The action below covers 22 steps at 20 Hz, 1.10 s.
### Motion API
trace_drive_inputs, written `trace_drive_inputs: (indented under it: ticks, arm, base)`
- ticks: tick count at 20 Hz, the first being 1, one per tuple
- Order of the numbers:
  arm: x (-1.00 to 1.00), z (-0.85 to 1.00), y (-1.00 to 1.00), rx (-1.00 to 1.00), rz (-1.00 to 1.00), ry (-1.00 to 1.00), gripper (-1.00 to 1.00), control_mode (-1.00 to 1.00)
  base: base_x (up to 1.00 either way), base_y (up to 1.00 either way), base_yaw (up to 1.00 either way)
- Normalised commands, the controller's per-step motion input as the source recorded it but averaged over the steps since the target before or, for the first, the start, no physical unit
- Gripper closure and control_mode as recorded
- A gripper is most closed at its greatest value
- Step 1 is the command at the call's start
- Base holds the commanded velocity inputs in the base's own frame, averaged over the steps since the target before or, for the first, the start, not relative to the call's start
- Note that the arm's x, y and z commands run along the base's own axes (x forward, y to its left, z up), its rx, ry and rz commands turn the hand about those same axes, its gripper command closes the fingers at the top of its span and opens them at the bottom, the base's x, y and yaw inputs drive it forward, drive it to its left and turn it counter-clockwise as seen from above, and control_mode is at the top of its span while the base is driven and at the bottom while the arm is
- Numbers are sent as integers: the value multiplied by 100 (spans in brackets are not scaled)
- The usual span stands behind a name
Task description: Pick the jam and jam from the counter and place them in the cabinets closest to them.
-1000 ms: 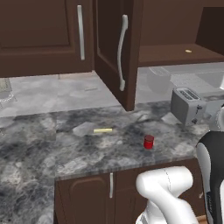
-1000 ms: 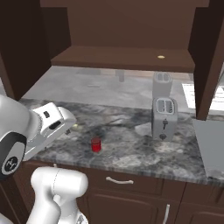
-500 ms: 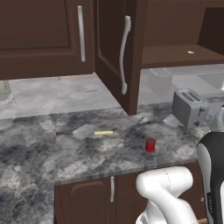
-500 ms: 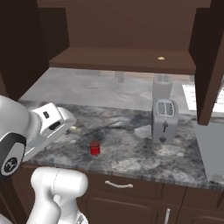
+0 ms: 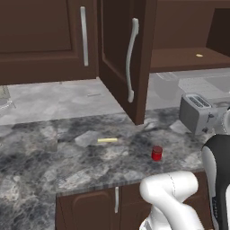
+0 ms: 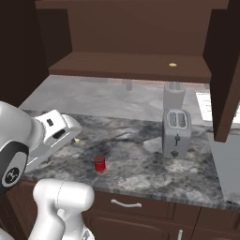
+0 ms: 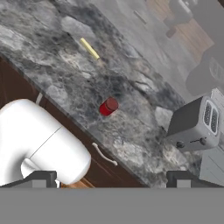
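The gripper [image 7: 112, 178] is mostly cut off: in the hand view just its two dark finger tips [image 7: 38, 178] rise at the bottom edge, set far apart with nothing between them, so the claw stands wide open and empty. The arm's white body blocks the counter's near edge in both base views, and in the right base view it hides the counter to the left of the red jam jar [image 6: 99, 163].

That jar stands upright on the grey marbled counter [image 5: 40, 152], near the front edge, with bare stone all round it. A thin yellow stick [image 5: 107, 140] lies flat further back and to the jar's left in the left base view, well apart from it. The silver toaster [image 6: 176, 132] sits to the right, also well apart (its two slots face up). A second, pinkish-purple jar cannot be made out in any view.

Above the counter the dark brown upper cabinet [image 6: 126, 65] is open, its shelf bare apart from a tiny yellowish speck [image 6: 173, 64] too small to identify. Its open door [image 5: 127, 58] swings out over the counter, its lower corner hanging over the stone behind the jar, with the long curved silver handle [image 5: 130, 58] facing left. The neighbouring cabinet door [image 5: 45, 38] on the left is closed. Below, the low drawer front [image 6: 136, 206] is partly hidden by the arm.
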Motion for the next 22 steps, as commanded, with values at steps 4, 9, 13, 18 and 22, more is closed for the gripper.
trace_drive_inputs:
  ticks: [4,9,13,18,22]
  arm:
    - [0,0,0,1,0,0,-100,-100]
    - [-2,-1,11,2,0,0,-100,-100]
    - [0,-3,20,3,0,3,-100,-100]
    - [0,-6,14,3,0,4,-100,-100]
    - [0,0,2,3,0,0,-100,-100]
  base:
    - [0,0,0]
    - [0,0,0]
    - [0,0,0]
    - [0,0,0]
    - [0,0,0]
